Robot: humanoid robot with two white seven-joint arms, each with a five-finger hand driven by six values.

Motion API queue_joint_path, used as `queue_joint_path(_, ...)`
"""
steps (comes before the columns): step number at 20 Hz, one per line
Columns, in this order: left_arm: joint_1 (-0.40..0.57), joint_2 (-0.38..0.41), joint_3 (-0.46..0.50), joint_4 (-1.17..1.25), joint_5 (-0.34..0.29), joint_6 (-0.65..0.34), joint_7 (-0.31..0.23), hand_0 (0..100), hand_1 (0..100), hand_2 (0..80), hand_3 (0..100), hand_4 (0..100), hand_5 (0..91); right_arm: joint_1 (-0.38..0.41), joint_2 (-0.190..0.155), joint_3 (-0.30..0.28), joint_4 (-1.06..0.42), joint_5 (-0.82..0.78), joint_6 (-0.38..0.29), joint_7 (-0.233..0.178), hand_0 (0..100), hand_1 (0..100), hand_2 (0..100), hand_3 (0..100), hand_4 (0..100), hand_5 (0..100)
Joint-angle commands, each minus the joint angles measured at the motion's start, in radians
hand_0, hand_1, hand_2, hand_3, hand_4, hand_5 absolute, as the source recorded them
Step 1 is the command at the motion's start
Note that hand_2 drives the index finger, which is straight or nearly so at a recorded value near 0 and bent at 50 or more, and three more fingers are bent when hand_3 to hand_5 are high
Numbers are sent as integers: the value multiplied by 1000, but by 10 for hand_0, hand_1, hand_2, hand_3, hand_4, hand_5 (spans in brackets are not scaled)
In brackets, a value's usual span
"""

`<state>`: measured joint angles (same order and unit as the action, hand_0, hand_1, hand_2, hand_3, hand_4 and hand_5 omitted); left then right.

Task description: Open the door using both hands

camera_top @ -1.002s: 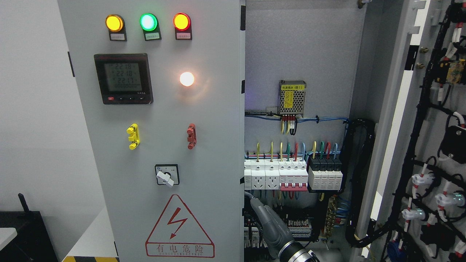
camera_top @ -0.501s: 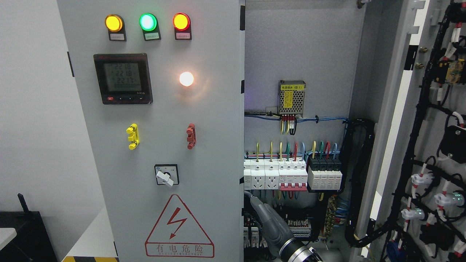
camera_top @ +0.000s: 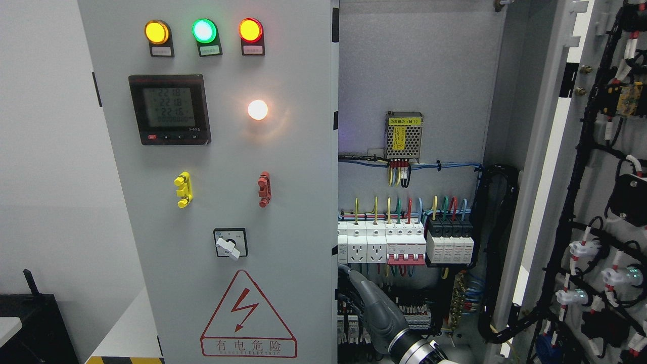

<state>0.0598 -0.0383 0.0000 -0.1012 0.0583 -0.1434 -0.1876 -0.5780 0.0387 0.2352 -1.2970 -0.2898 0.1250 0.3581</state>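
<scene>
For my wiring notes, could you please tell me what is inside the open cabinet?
Inside the cabinet are a meshed power module, white sockets and breakers with red levers, fed by coloured wires. The robot's arm and the left door cover part of the inside.

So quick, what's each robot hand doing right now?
Left robot hand: not in view.
Right robot hand: reaches behind the left door edge from the lower right; fingers hidden, cannot be told.
</scene>
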Motion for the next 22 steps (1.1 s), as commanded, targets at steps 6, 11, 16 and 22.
queue_joint_path(6,0,0,-15,0,0,1,0,0,0,0,0,0,0,-5,-2,0,16,-25,-1,48,382,0,0,0,0,0)
queue_joint_path(11,0,0,-15,0,0,1,0,0,0,0,0,0,0,-11,-8,0,25,-25,-2,52,382,0,0,0,0,0)
queue_joint_path(16,0,0,-17,0,0,1,0,0,0,0,0,0,0,-11,-17,-2,25,-25,-4,97,382,0,0,0,0,0)
queue_joint_path(22,0,0,-15,0,0,1,0,0,0,0,0,0,0,-22,-19,-4,25,-26,-4,101,382,0,0,0,0,0)
